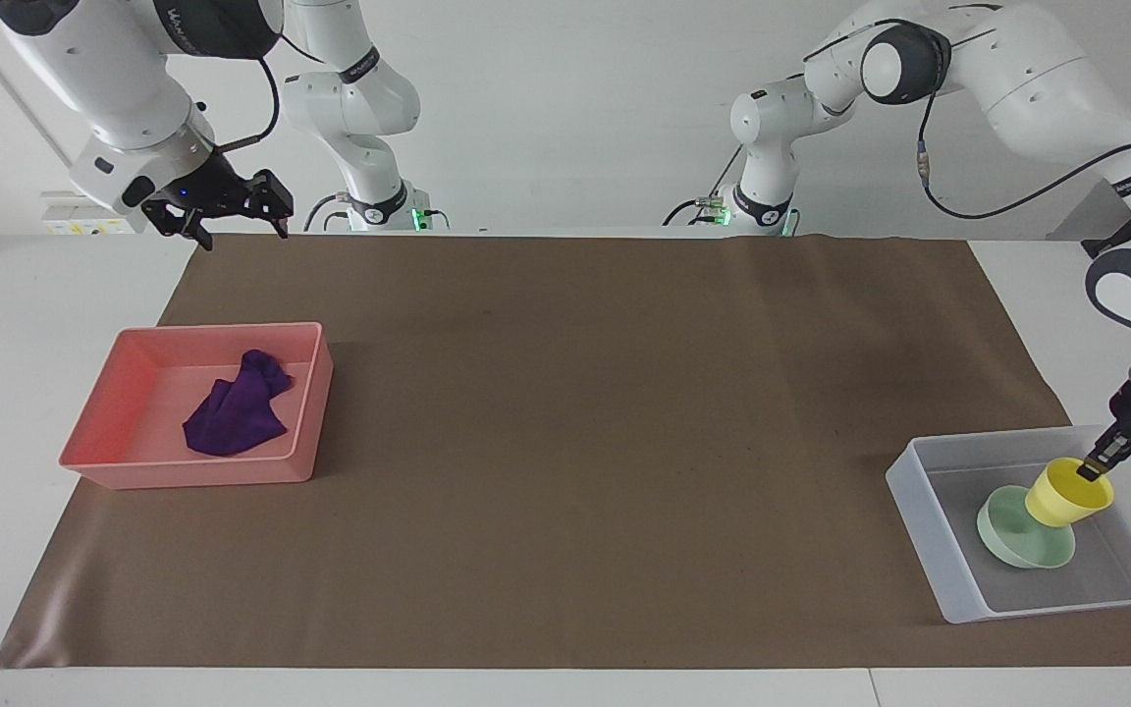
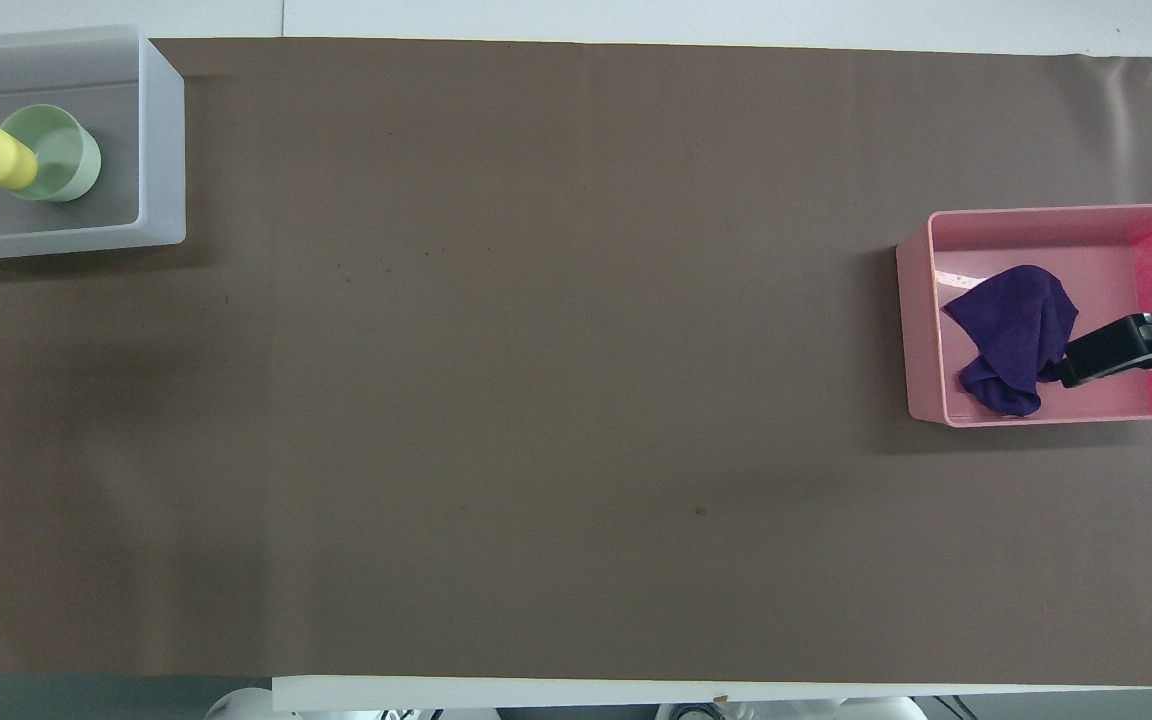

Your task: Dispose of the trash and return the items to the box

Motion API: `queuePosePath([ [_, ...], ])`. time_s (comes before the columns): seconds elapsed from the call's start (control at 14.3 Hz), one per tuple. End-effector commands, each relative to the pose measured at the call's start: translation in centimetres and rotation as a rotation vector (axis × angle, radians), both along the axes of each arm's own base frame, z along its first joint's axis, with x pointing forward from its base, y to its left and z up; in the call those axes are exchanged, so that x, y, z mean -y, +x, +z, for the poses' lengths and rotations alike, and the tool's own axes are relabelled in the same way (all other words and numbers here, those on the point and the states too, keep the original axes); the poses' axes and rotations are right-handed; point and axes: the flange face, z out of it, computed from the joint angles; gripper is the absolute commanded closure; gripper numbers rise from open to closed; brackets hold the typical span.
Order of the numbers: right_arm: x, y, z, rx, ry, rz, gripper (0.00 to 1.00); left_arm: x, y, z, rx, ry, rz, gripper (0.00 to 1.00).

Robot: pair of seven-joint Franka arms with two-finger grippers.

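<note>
Gripping the yellow cup by its rim, our left tool hung over the box, low enough, we judged, to set the cup down beside the mint-green bowl already in it. That arm reached far out, its wrist bent down. Our right tool waited raised, with 2 fingers spread, holding nothing, over the pink tray holding the purple trash.

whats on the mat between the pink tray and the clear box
Nothing: the brown mat is bare between the pink tray and the box, plainest in the overhead view. Purple cloth lies in the tray.
</note>
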Motion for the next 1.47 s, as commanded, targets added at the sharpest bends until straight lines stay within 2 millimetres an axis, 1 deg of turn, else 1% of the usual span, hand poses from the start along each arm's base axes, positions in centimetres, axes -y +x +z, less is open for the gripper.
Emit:
queuePosePath([
  [0.0,-0.1,-0.5,0.0,0.006,0.017,0.016,0.0,1.4,0.4,0.3,0.015,-0.007,-0.016,1.0],
  [0.07,-0.1,-0.5,0.1,0.008,0.018,0.015,0.0,1.6,0.3,-0.3,0.009,-0.005,-0.021,0.93],
  [0.21,-0.1,-0.5,0.1,0.008,0.018,0.016,0.0,1.8,0.0,-1.3,0.028,0.008,-0.045,0.43],
  [0.28,-0.1,-0.5,0.1,0.008,0.018,0.015,0.0,1.8,0.0,-1.3,0.032,0.012,-0.049,0.28],
  [0.35,-0.1,-0.5,0.1,0.008,0.018,0.015,0.0,2.2,0.1,-0.9,0.034,0.021,-0.059,0.14],
  [0.42,0.0,-0.5,0.1,0.008,0.016,0.013,0.0,3.5,0.4,-0.2,0.042,0.037,-0.084,0.03],
  [0.49,-0.1,-0.5,0.1,0.008,0.017,0.013,0.0,3.9,0.3,0.9,0.046,0.053,-0.096,0.0],
  [0.56,-0.1,-0.5,0.1,0.008,0.017,0.013,0.0,4.6,-0.2,3.2,0.054,0.054,-0.103,0.0],
  [0.63,0.0,-0.5,0.1,0.008,0.016,0.012,0.0,6.0,-0.7,5.0,0.032,0.048,-0.121,0.0],
  [0.7,-0.1,-0.5,0.1,0.008,0.017,0.012,0.0,7.4,-1.4,6.8,0.012,0.041,-0.133,0.0],
  [0.84,0.1,-0.5,0.1,0.008,0.018,0.009,0.0,9.2,-3.5,9.5,-0.053,0.025,-0.15,0.0],
  [0.91,0.1,-0.5,0.1,0.008,0.017,0.007,0.0,10.9,-5.2,10.1,-0.122,0.013,-0.173,0.0],
  [0.98,0.1,-0.5,0.1,0.008,0.017,0.007,0.0,13.2,-7.5,11.2,-0.165,0.009,-0.205,0.0],
  [1.05,0.1,-0.5,0.1,0.008,0.017,0.007,0.0,14.1,-9.9,12.1,-0.179,0.013,-0.22,0.0],
  [1.12,0.1,-0.5,0.1,0.008,0.017,0.007,0.0,15.5,-13.3,13.8,-0.178,0.013,-0.251,0.0],
  [1.26,0.1,-0.5,0.1,0.008,0.017,0.006,0.0,17.8,-17.7,16.8,-0.211,0.012,-0.306,0.0],
  [1.33,0.1,-0.5,0.1,0.008,0.017,0.006,0.0,18.5,-19.0,17.9,-0.245,0.018,-0.335,0.0],
  [1.4,0.1,-0.5,0.1,0.008,0.017,0.006,0.0,18.8,-19.7,19.3,-0.244,0.032,-0.38,0.0],
])
